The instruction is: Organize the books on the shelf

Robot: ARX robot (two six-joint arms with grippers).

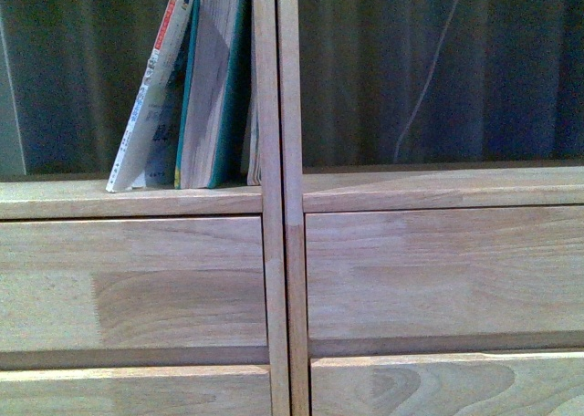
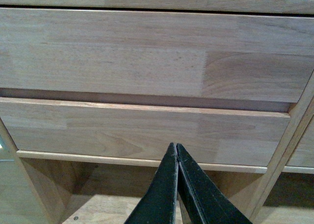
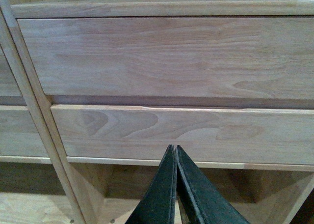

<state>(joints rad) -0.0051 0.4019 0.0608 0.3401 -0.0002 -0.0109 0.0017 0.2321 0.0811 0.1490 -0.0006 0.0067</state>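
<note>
Leaning to the right on the upper ledge of the shelf (image 1: 137,279), in its left half, a thin white book (image 1: 151,92) with red and blue spine print rests its top against a thicker teal-covered book (image 1: 214,83) whose yellowed page edges face the camera; that one tilts slightly the same way and stands close to the pair of slim centre posts (image 1: 278,206), with the edge of another paperback (image 1: 253,151) showing between it and the post. To the right of the posts, the matching ledge carries no books in the part that shows, and a dark curtain (image 1: 456,69) hangs behind. Neither arm appears in the front view. The left gripper (image 2: 176,148) has its two black fingers pressed together with nothing between them, pointing at the lower plank fronts of the left unit. The right gripper (image 3: 175,149) is likewise closed and empty, facing the plank fronts of the right unit, just beside the posts.
</note>
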